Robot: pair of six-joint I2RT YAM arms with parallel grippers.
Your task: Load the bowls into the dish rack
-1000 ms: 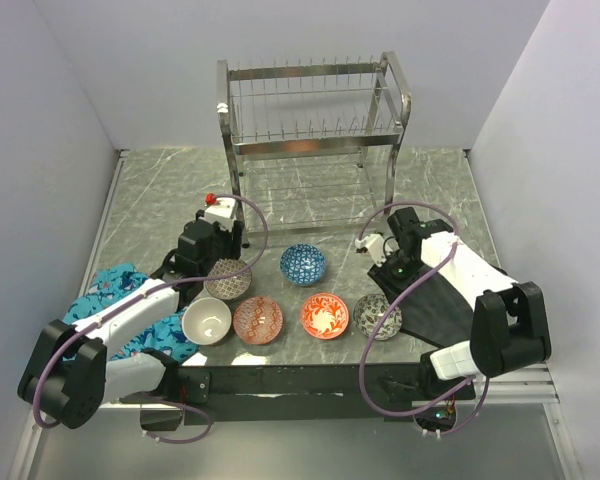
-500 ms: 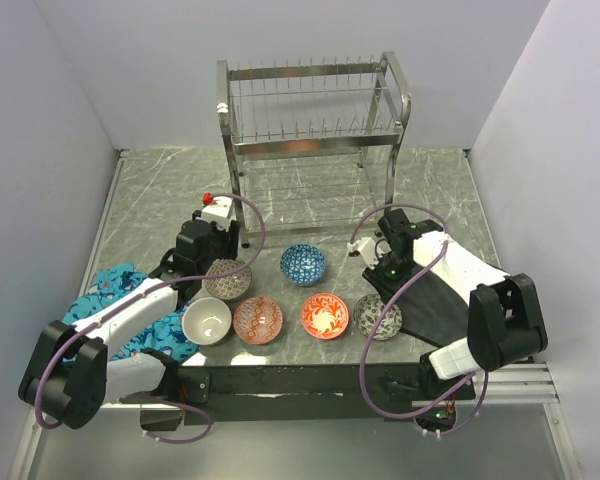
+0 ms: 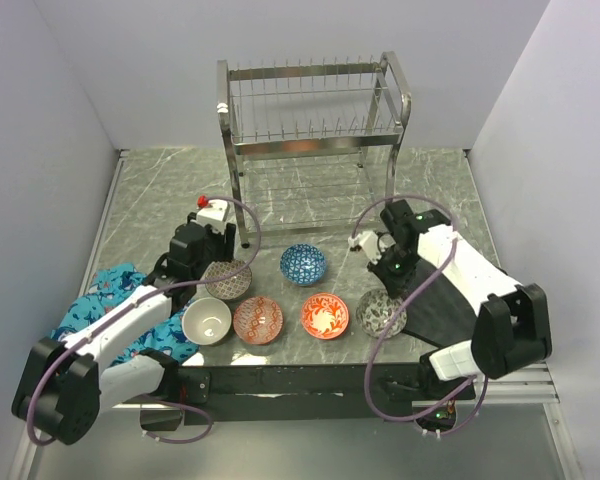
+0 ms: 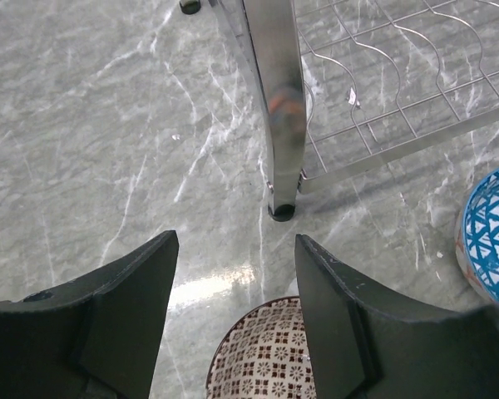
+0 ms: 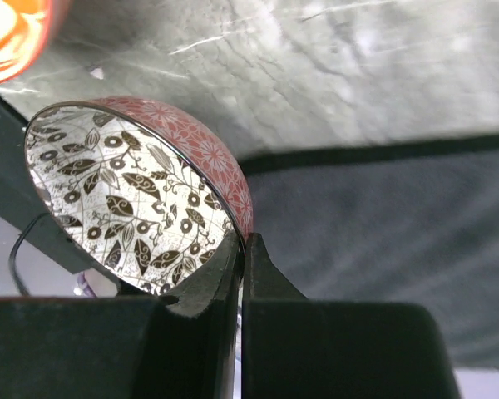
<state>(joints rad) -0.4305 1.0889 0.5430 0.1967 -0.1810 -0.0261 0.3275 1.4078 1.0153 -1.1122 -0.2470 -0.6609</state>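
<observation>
Six bowls sit in front of the dish rack: blue, brown-grey, cream-white, pinkish-red, red-orange and dark grey-white. My left gripper is open and empty, just above the far rim of the brown-grey bowl, facing the rack's front leg; in the left wrist view the gripper has marble between its fingers. My right gripper is shut on the rim of the dark grey-white bowl, which is tilted.
A blue patterned cloth lies at the near left under my left arm. A dark mat lies at the near right, also in the right wrist view. The blue bowl is right of my left gripper. Walls close in on three sides.
My right arm has shifted slightly over the dark grey-white bowl at the mat's edge. My left gripper has drawn slightly to the left.
</observation>
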